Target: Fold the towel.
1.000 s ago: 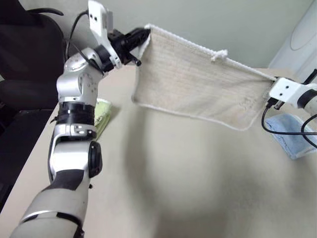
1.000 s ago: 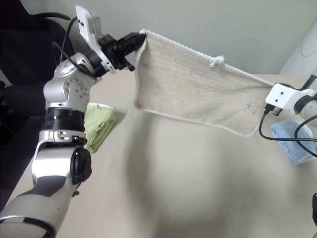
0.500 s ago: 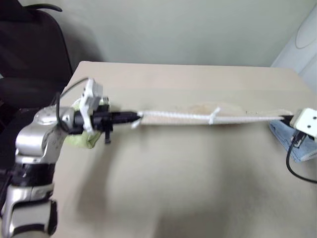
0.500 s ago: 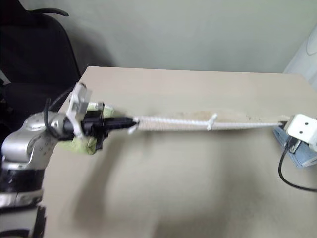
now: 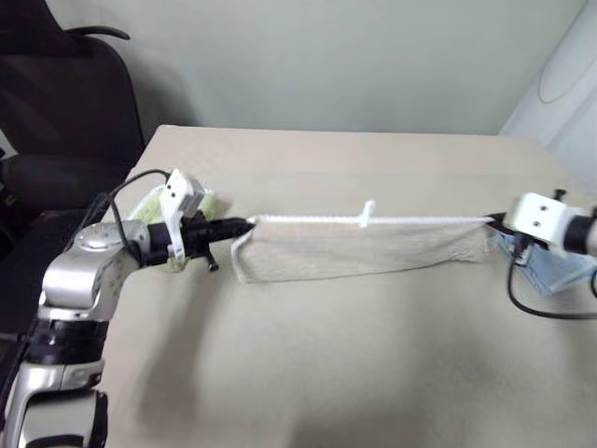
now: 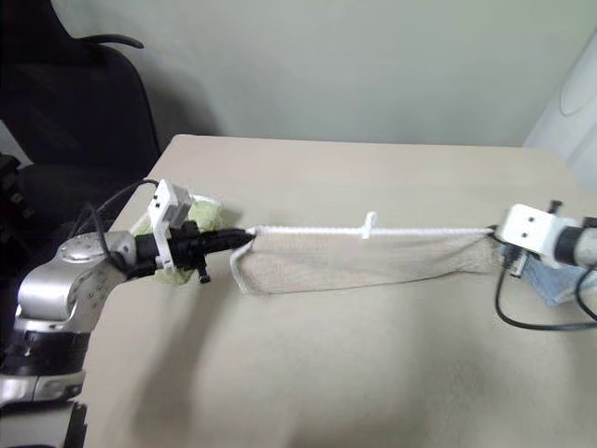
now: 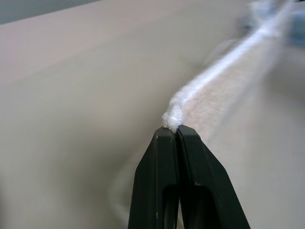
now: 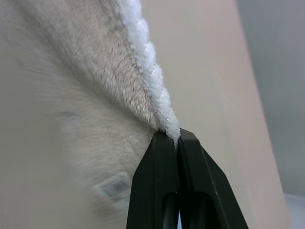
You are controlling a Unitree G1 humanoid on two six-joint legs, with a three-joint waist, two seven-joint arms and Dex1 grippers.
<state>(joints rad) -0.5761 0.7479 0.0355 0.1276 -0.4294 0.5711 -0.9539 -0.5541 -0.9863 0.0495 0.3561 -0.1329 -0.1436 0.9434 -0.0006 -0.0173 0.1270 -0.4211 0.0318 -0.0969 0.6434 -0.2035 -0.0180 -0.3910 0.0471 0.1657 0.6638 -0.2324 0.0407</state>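
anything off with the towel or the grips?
Nothing stands out. The towel hangs stretched between the left gripper and right gripper, each shut on a top corner, with its white edge level and taut above the table.

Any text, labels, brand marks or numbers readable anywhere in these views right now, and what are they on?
No readable text in any view.
Small white sewn-in tag on the beige ribbed cloth towel with white stitched edging: it carries faint marks, too blurred to read.
Light green towel, light blue towel and beige table: no print or label visible.
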